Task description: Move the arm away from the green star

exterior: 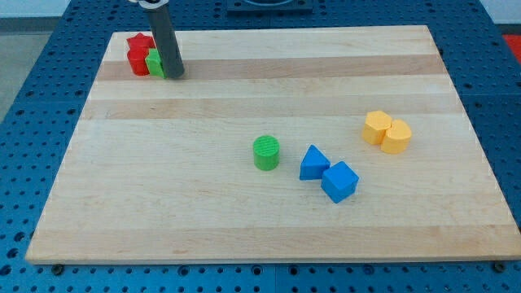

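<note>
Although the task is to draw the arm away from the green star [154, 63], the tip [173, 75] stands right against that block, near the far left corner of the wooden board [244, 220]. The rod comes down from the view's top and lands just to the view's right of the green star, touching it or very nearly so; the rod covers part of the block, so its star shape can barely be made out. A red block [139, 54], its shape unclear, sits pressed against the green star on the side nearer the left edge. There are no jaws on this arm: it ends in a plain rod that grips nothing and only pushes.

Well apart from this cluster, a green cylinder [266, 152] stands near the middle of the board. Just beside it toward the right edge lie a blue triangular block [313, 163] and a blue cube [339, 181], touching each other. Two yellow blocks [387, 132] sit together closer to the right edge.

Judging by this, the retreat appears not yet done: the whole of the move away from the star seems left, and the open wood toward the near edge offers room for it.
</note>
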Controlling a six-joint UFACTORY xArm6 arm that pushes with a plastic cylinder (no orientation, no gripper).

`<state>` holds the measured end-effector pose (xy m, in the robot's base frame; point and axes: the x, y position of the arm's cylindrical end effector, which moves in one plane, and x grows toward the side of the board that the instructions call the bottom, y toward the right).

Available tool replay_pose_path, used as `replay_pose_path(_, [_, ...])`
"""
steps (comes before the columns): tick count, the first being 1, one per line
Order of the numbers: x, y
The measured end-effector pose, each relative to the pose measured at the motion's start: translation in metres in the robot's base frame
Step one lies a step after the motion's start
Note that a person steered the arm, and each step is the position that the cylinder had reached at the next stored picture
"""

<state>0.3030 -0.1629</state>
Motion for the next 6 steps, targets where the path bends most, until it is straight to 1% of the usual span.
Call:
replay_pose_path(2, [0.026, 0.021])
replay_pose_path(4, [0.069, 0.027])
replay_pose_path(6, [0.101, 0.033])
